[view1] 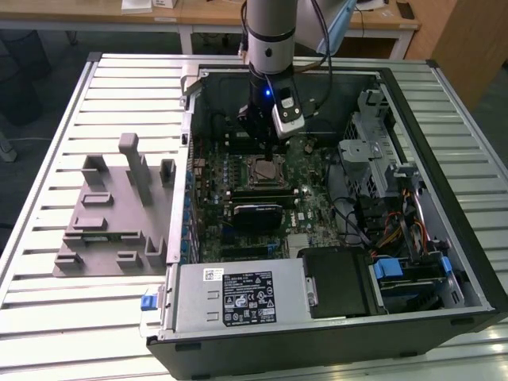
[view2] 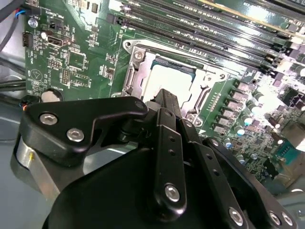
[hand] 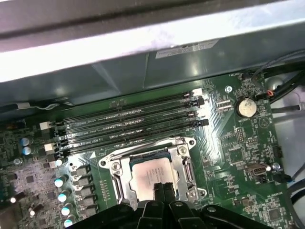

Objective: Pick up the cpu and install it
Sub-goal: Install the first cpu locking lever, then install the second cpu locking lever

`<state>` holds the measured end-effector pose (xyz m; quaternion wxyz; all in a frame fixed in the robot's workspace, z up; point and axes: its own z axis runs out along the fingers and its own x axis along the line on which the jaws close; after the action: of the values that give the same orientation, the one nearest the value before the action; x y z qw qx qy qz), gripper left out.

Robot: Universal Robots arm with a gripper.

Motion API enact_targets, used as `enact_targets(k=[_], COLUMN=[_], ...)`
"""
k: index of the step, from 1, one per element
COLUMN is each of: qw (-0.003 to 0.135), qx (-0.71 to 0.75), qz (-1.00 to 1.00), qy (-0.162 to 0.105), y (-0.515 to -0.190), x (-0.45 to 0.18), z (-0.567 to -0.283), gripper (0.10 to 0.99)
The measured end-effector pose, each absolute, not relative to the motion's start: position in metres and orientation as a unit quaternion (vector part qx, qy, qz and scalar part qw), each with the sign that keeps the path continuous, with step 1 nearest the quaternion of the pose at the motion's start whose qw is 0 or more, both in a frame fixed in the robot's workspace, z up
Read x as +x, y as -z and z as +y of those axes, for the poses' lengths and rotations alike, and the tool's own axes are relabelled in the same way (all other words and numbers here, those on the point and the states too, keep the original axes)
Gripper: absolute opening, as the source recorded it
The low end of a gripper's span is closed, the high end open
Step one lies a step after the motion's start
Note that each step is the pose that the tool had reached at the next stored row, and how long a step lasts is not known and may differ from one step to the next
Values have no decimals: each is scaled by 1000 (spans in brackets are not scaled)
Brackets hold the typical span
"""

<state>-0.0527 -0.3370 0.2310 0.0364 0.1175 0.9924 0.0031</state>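
A slatted metal table (view1: pixel 48 119) carries an open computer case (view1: pixel 444 159) lying on its side, its interior facing up. On the exterior view's left of the case sits a grey plastic slotted tray (view1: pixel 111 230) with upright posts. At the near end of the case a silver power supply (view1: pixel 238 298) lies beside a black drive bay (view1: pixel 341 282), with blue clips and bundled cables toward the exterior view's right.

The green motherboard (view1: pixel 309 202) covers the case floor. The robot arm (view1: pixel 270 32) comes down from above into the case, a blue light glowing on its wrist. Four long memory slots (hand: pixel 128 124) run side by side next to the CPU socket (hand: pixel 183 164), whose metal frame surrounds the chip. A round coin battery (hand: pixel 245 107) sits on the board well apart from the socket.

The cpu (hand: pixel 150 174) lies flat inside the socket frame, its silver top facing up; it shows in both wrist views, also at (view2: pixel 167 78). The gripper (hand: pixel 163 191) hangs directly over it, just above the chip's edge. Its two black fingers (hand: pixel 158 193) are pressed together with no gap between them and grasp nothing. Whether the fingertips touch the chip's surface cannot be told.
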Motion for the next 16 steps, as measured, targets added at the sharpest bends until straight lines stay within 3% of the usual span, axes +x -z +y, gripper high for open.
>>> enact_targets(k=[16], qw=[36], qx=[118], qz=[992], qy=[-3], y=[-234], x=[-53], z=[-337], gripper=[106])
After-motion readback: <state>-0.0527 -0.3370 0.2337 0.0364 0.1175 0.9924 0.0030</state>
